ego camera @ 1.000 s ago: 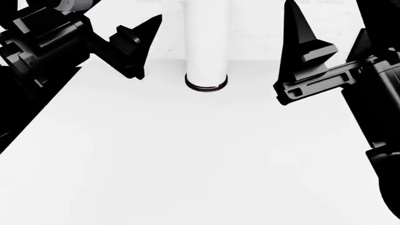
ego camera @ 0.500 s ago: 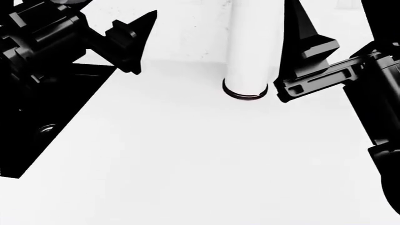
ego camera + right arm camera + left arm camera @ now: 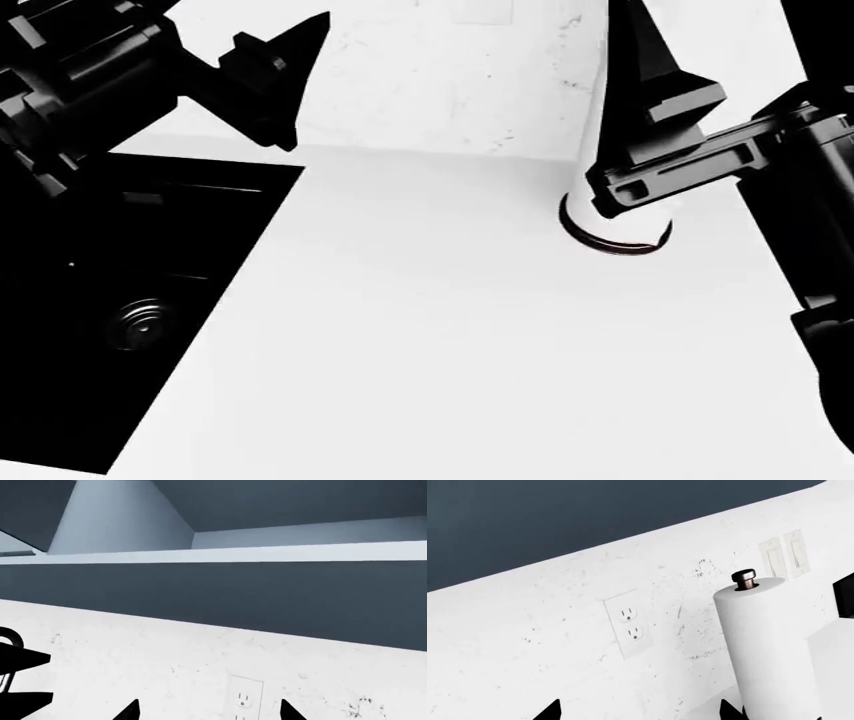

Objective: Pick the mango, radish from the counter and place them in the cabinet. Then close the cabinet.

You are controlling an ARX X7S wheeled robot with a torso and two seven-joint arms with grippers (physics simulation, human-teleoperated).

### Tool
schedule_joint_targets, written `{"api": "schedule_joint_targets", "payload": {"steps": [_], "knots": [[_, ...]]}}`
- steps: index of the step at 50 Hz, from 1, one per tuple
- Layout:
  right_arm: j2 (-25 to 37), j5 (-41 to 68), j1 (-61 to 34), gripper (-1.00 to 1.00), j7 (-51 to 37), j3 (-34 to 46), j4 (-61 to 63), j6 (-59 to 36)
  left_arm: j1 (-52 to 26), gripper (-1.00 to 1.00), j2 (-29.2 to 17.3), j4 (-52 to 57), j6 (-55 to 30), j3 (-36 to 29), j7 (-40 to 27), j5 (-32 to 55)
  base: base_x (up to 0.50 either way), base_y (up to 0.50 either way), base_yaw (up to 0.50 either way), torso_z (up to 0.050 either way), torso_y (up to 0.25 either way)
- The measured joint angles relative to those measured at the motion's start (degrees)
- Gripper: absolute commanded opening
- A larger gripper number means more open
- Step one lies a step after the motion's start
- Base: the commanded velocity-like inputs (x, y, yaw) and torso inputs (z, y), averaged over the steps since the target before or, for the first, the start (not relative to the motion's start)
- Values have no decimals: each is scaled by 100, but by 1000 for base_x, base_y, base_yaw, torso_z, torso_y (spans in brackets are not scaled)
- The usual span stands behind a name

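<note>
- Neither the mango nor the radish showed in any view.
- The counter [image 3: 441, 360] lay broad and white below both arms in the head view, with nothing of the task on the stretch shown.
- A black sink [image 3: 120, 310] sat set into the counter at the head view's left, a round drain [image 3: 138, 322] visible in it.
- The left gripper [image 3: 274, 85] hung above the sink's far corner, holding nothing; in the left wrist view its two fingertips [image 3: 548, 711] stood well apart.
- The right gripper [image 3: 654, 110] hung above the counter's far right part, in front of a paper towel roll [image 3: 601, 150]; its fingertips [image 3: 128, 711] were likewise spread apart in the right wrist view, with nothing between them.
- The roll stood upright on a dark ring base [image 3: 611, 238] near the wall; in the left wrist view it [image 3: 764, 645] carried a dark knob [image 3: 744, 577] on top.
- The speckled white wall [image 3: 560, 630] bore an outlet [image 3: 629, 622] and, beyond the roll, two light switches [image 3: 784, 556].
- The right wrist view showed the same sort of outlet [image 3: 244, 698], and above the wall a dark blue cabinet [image 3: 267, 510] seen from below.
- Whether the cabinet was open or closed could not be told.
</note>
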State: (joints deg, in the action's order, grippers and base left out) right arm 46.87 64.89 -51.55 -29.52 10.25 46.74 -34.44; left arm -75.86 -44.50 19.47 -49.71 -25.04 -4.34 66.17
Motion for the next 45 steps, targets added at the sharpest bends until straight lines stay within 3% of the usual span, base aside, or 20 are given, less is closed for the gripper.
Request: {"api": "schedule_joint_targets", "payload": {"steps": [8, 14, 45], "knots": [[5, 84, 4, 100, -99, -43, -38, 2, 2, 100, -3, 6, 14, 9, -18, 5, -23, -3, 0, 0, 0], [14, 118, 1, 100, -165, -59, -60, -11, 4, 100, 8, 9, 18, 6, -30, 11, -462, -21, 0, 0, 2], [78, 131, 77, 100, -225, -138, -72, 71, 92, 100, -48, 56, 78, 51, -96, 58, 46, 31, 0, 0, 0]]}}
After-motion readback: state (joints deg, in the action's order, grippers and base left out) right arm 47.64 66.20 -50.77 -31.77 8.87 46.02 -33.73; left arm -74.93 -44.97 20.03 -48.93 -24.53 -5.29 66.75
